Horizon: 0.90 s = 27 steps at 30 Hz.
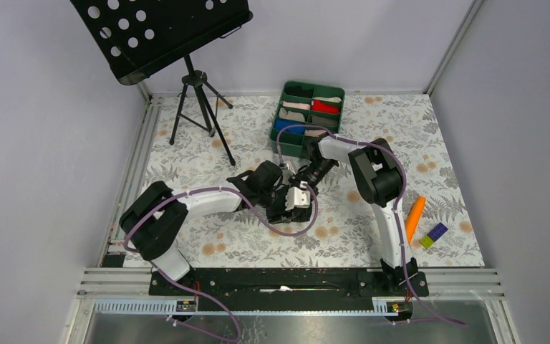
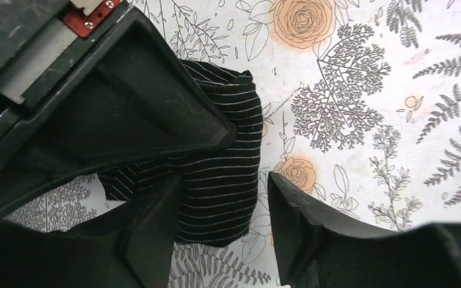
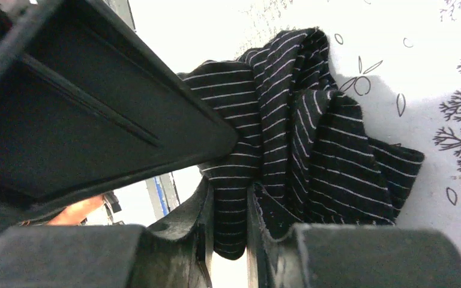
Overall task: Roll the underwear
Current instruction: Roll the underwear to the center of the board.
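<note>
We pinch a fold of the underwear [image 3: 318, 138] in our right gripper [image 3: 231, 204], fingers nearly together. Our left gripper [image 2: 222, 180] stands wide, straddling the same bunched cloth, which lies mid-table [image 1: 208, 244] where our arms meet.

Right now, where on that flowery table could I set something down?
Bare table lies between the green tray and the right wall, and between the tripod and the left arm. The middle is crowded: left claw and right claw meet on the underwear. An orange toy and a block occupy the right edge.
</note>
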Each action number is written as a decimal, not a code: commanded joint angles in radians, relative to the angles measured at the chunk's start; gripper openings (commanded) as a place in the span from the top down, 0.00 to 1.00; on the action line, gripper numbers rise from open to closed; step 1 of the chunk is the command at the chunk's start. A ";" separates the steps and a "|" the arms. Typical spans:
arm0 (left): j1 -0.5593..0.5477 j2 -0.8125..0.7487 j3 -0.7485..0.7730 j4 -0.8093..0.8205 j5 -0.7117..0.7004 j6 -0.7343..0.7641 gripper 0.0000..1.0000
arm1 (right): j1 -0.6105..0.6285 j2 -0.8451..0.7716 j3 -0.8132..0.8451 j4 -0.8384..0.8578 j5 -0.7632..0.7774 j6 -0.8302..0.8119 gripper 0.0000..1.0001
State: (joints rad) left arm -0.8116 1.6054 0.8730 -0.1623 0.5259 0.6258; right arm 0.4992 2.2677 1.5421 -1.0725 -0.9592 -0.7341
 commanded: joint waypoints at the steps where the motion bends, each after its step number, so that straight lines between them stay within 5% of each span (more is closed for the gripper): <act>1: -0.023 0.053 0.034 0.049 0.012 0.046 0.52 | -0.031 0.124 -0.042 -0.004 0.060 -0.007 0.99; 7: -0.046 0.114 0.053 0.026 -0.036 0.056 0.76 | -0.032 0.063 -0.039 -0.006 0.034 -0.014 0.92; 12: -0.043 0.133 0.079 -0.071 -0.015 0.062 0.99 | -0.071 -0.046 0.140 -0.154 -0.036 -0.030 0.60; 15: -0.029 0.153 0.139 -0.186 0.023 0.062 1.00 | -0.118 -0.114 0.266 -0.219 -0.021 -0.044 0.50; 21: 0.022 0.227 0.243 -0.389 0.151 0.070 1.00 | -0.269 -0.268 0.393 -0.233 -0.002 -0.014 0.47; 24: 0.048 0.313 0.349 -0.507 0.228 0.041 1.00 | -0.337 -0.456 0.268 -0.020 0.080 0.069 0.44; 27: 0.087 0.412 0.452 -0.578 0.319 -0.016 1.00 | -0.362 -0.776 -0.100 0.395 0.269 0.178 0.41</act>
State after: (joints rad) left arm -0.7582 1.8900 1.2430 -0.5217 0.6933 0.6659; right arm 0.1459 1.8225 1.7374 -1.0481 -0.8825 -0.6849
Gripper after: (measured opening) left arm 0.091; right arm 0.575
